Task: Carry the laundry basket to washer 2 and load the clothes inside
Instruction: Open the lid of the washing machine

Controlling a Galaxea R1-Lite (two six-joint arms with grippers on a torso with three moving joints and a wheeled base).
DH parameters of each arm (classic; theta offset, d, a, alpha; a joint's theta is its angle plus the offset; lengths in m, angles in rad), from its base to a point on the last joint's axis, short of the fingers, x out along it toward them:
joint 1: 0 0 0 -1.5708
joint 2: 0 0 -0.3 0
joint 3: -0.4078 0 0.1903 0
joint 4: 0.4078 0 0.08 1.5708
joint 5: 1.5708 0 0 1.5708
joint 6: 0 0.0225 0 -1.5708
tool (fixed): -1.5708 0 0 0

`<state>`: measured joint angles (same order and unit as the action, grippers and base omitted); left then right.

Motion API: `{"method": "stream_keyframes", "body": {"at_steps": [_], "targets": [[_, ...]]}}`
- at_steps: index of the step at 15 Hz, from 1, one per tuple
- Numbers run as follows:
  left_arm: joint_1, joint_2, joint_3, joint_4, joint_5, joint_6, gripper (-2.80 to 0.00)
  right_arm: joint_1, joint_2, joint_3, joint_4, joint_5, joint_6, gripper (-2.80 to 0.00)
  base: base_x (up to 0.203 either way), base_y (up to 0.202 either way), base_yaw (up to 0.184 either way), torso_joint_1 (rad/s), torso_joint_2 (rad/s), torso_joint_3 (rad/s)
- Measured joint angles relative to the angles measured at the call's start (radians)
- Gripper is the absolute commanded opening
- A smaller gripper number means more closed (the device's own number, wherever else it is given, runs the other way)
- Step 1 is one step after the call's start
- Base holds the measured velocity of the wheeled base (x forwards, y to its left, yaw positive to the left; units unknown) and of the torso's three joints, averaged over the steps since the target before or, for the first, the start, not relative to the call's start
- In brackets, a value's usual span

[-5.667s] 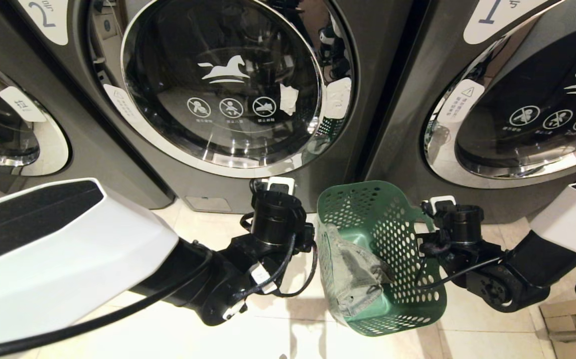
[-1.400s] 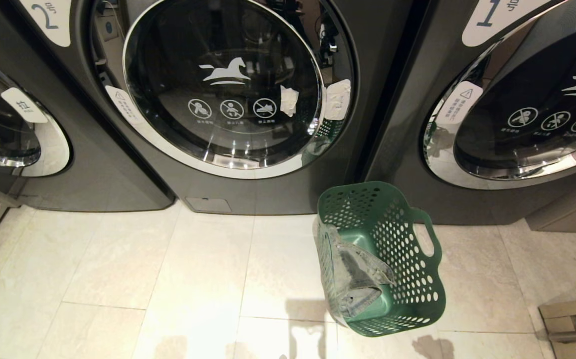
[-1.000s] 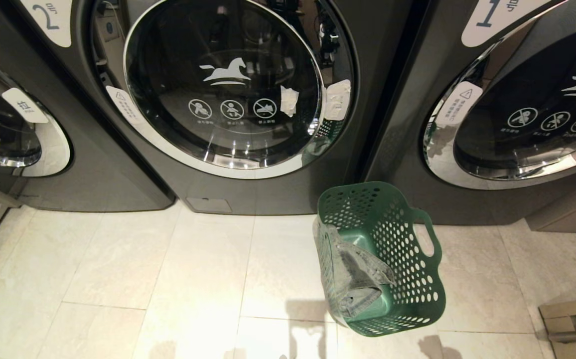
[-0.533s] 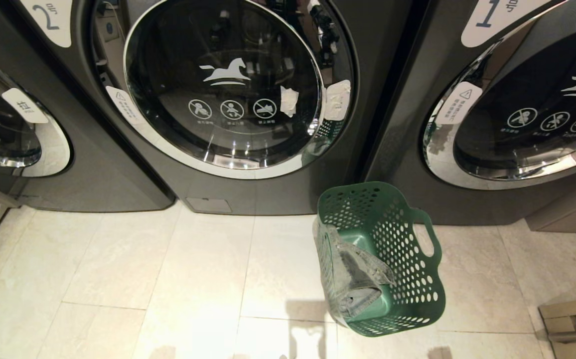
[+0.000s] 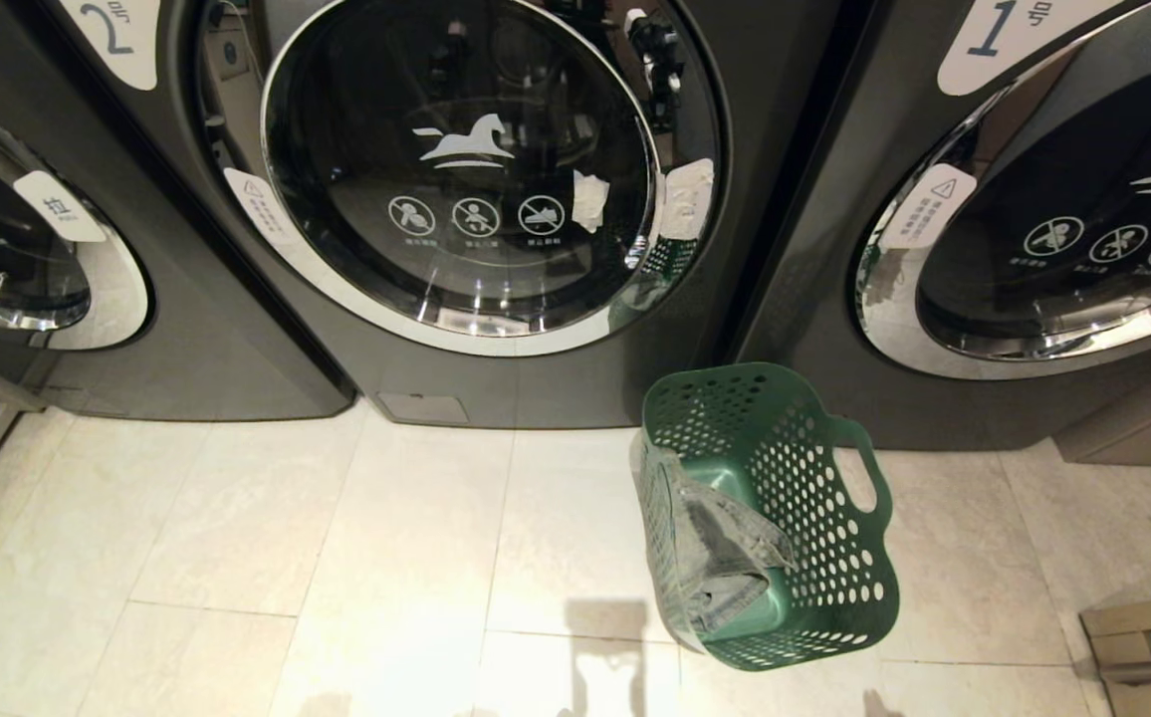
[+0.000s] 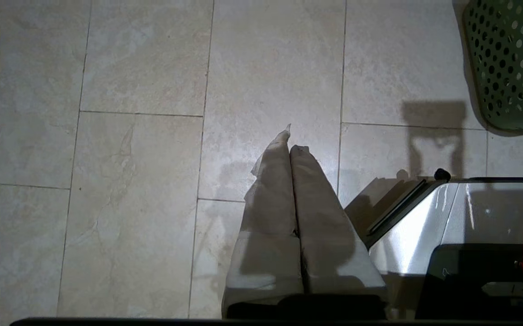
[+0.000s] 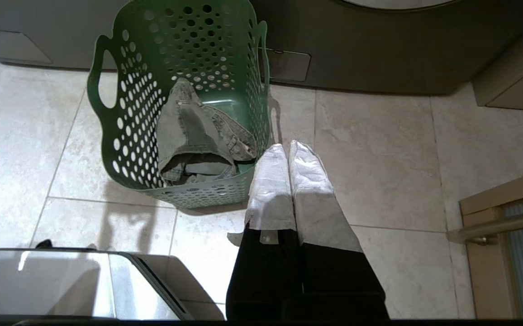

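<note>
Basket, green, perforated, stands lower right on pale floor tiles, between washer 2 and washer 1; clothes inside. Left gripper and right gripper: fingers pressed together, empty.

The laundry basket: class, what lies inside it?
Inside the laundry basket lie the clothes, a crumpled grey-green garment. The basket floor beneath the fabric is covered, so anything there stays unseen.

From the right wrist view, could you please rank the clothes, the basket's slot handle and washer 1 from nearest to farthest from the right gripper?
1. The clothes, inside the laundry basket, just beside the shut right gripper.
2. The slot handle, on the basket's far side.
3. Washer 1, behind the basket against the floor's edge.
</note>
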<state>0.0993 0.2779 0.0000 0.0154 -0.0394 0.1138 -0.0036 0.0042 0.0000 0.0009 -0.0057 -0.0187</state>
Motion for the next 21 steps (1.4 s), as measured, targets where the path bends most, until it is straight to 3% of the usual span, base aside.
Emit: {"method": "stream_keyframes", "body": {"at_steps": [12,16,21], "targets": [[-0.01,-0.001,0.0,0.0,-0.009,-0.003,-2.8,0.001,-0.006,-0.001,0.001,0.0,-0.009,-2.8,0.0,0.0,0.0,0.0,0.0,0.0],[-0.121,-0.027,0.0,0.005,-0.003,-0.005,-2.8,0.0,-0.006,-0.002,0.002,0.0,-0.011,-2.8,0.0,0.0,0.0,0.0,0.0,0.0],[-0.111,-0.194,-0.001,0.001,0.008,-0.02,-2.8,0.0,-0.006,-0.002,0.001,-0.001,-0.011,-2.8,0.0,0.0,0.0,0.0,0.0,0.0]]}}
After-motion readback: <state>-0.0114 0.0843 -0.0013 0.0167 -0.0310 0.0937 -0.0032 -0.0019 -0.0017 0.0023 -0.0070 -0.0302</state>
